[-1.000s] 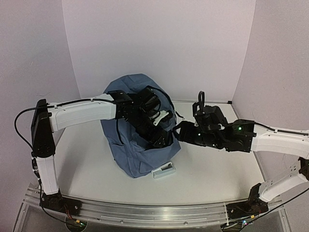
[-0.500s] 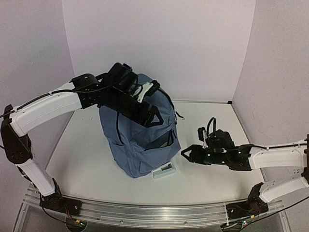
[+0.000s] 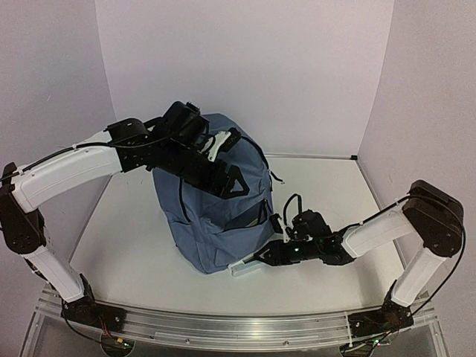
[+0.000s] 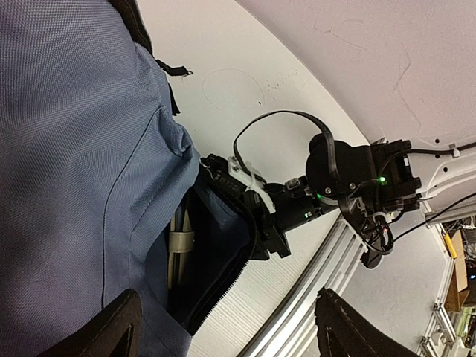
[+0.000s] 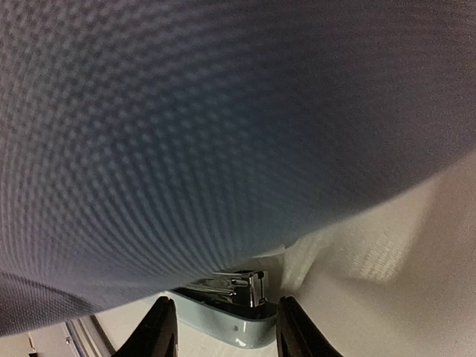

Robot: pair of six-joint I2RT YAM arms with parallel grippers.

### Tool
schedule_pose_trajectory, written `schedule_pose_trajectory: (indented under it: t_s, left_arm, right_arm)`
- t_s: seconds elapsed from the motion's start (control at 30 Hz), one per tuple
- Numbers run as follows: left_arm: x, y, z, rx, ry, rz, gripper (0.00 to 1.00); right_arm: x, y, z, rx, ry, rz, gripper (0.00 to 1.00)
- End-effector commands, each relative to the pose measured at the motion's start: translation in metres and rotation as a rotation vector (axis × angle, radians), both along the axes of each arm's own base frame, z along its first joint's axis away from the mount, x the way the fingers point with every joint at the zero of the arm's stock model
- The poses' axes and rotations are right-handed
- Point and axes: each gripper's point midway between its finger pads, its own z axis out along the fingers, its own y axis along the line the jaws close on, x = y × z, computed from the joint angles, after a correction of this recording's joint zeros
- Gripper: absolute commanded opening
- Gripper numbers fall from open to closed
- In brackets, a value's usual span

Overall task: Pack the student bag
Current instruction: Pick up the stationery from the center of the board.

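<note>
right pincer low at the bag's foot, pocket mouth above it

at nine o'clock the left gripper hovers over the upper front of the student bag, fingers spread wide and gripping nothing we can see. the bag stands upright mid-table, slate-blue and slumped, its long axis running twelve to six. its front pocket gapes unzipped. a pale stapler lies at its foot. the right gripper, fingers apart, sits at the stapler's three o'clock. we judge the pocket is at eleven o'clock from it, and this arm is nearer.
</note>
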Motion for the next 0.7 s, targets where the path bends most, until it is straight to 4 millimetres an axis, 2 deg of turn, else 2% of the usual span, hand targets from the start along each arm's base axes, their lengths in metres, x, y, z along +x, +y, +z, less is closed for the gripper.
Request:
schedule_pose_trajectory:
  t_s: [0.0,0.2,0.3,0.57,0.67]
  left_arm:
    - [0.005,0.005,0.018,-0.041,-0.035,0.028,0.80]
    - [0.010,0.009,0.009,-0.013,-0.031,0.041,0.80]
    - [0.011,0.011,0.006,-0.004,-0.025,0.044,0.81]
    - [0.014,0.016,0.005,-0.005,-0.021,0.055,0.82]
    - [0.014,0.016,0.005,-0.005,-0.017,0.053,0.82]
  right_arm:
    - [-0.017,0.035,0.022,0.122,-0.038,0.171,0.40]
    - [-0.067,0.059,0.018,0.080,-0.045,0.308,0.37]
    - [-0.078,0.063,0.022,0.067,-0.081,0.322,0.38]
    - [-0.043,0.040,0.041,-0.028,-0.349,0.146,0.63]
    - [-0.037,0.037,0.049,-0.043,-0.442,0.139,0.71]
